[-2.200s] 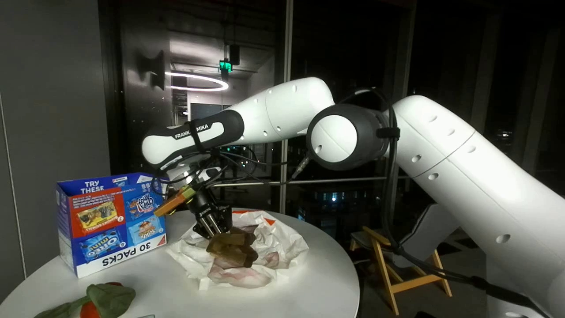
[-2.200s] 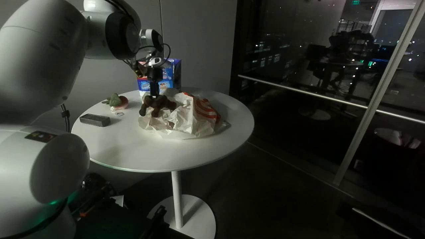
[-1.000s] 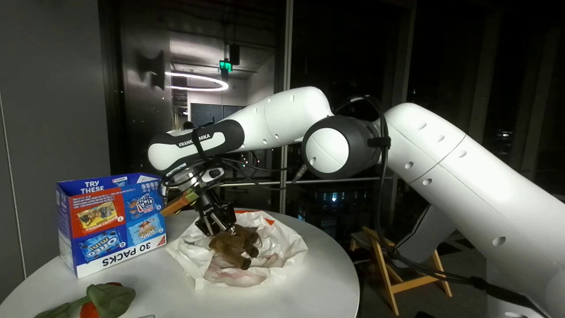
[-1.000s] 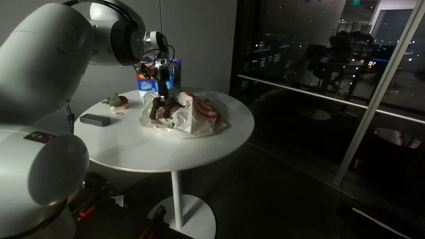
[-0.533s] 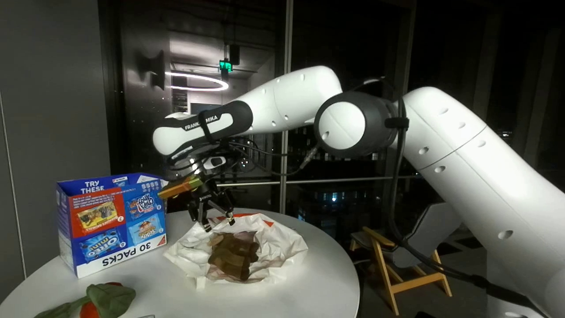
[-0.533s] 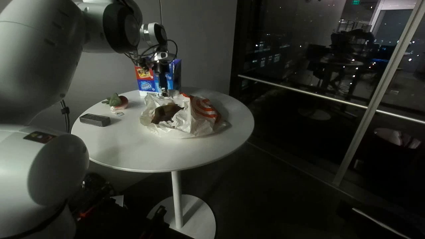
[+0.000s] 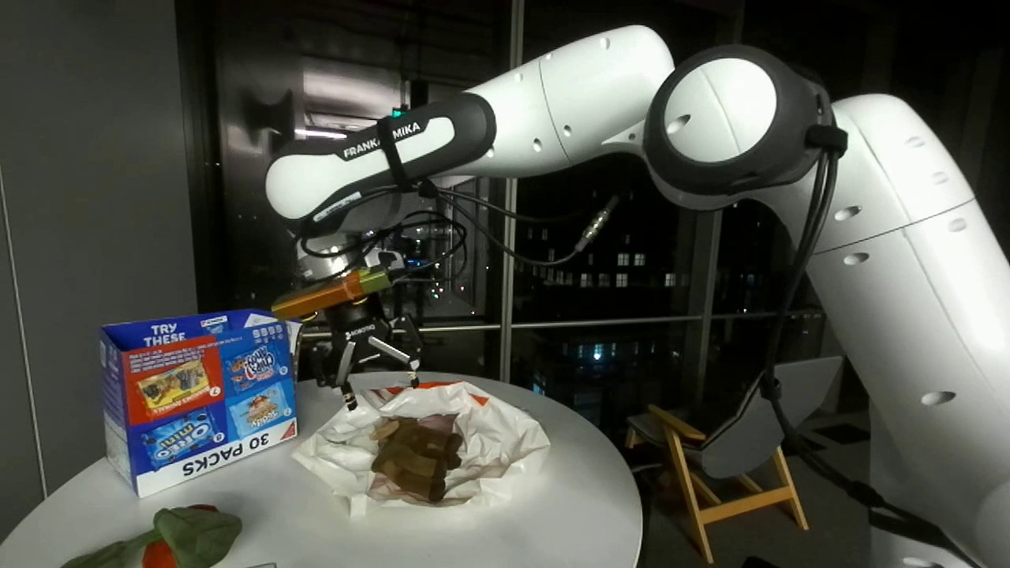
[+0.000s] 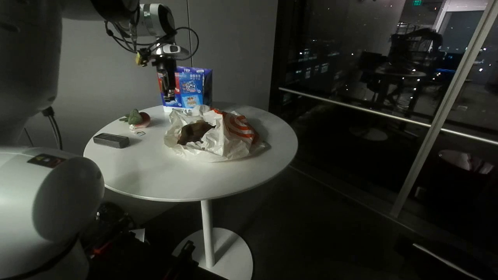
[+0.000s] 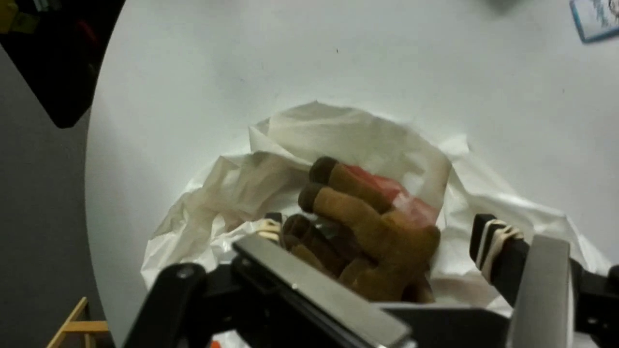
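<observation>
A brown plush toy [image 7: 418, 457] lies in the mouth of a crumpled white plastic or paper bag [image 7: 505, 442] on the round table. In the wrist view the toy [image 9: 401, 246] shows stubby legs with darker tips, and a red patch of bag peeks out beside it. My gripper [image 7: 383, 391] hangs above the bag's edge nearer the snack box, apart from the toy. Its fingers are spread wide with nothing held; pale rubber bands wrap the fingertips [image 9: 493, 241]. From above, the toy appears between the jaws but lower down. Its head cannot be made out.
A blue snack box [image 7: 205, 402] stands upright close to the gripper. A red-and-green plush item [image 7: 197, 532], a dark grey block [image 8: 111, 140] and a small card [image 9: 597, 19] lie on the white table [image 8: 163, 182]. A wooden-legged chair [image 7: 742, 505] stands behind.
A second ago the gripper was shut on the toy above the bag. It has let go, the toy has settled into the bag, and the arm has risen and drawn back.
</observation>
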### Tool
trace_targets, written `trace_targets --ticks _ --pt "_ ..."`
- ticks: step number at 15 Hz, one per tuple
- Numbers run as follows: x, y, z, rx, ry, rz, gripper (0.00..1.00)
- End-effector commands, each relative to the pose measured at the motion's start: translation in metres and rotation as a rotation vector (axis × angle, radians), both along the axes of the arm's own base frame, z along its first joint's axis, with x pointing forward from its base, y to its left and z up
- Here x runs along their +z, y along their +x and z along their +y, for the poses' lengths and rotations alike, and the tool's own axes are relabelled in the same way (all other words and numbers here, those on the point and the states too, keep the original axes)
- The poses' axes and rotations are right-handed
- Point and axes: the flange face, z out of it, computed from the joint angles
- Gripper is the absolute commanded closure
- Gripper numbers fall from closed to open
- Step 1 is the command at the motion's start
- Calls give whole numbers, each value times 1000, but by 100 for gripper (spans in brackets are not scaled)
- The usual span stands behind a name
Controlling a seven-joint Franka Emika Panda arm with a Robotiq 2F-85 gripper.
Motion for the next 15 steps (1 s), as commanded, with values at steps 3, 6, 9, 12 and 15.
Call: trace_targets --ticks 3,6,9,12,15 --pt "-32 -29 36 133 10 72 0" --pt "-41 -38 46 168 7 89 0" --pt "-49 -36 50 210 4 97 0" --pt "-75 -50 106 405 50 90 0" --pt "-88 -65 161 552 58 42 0"
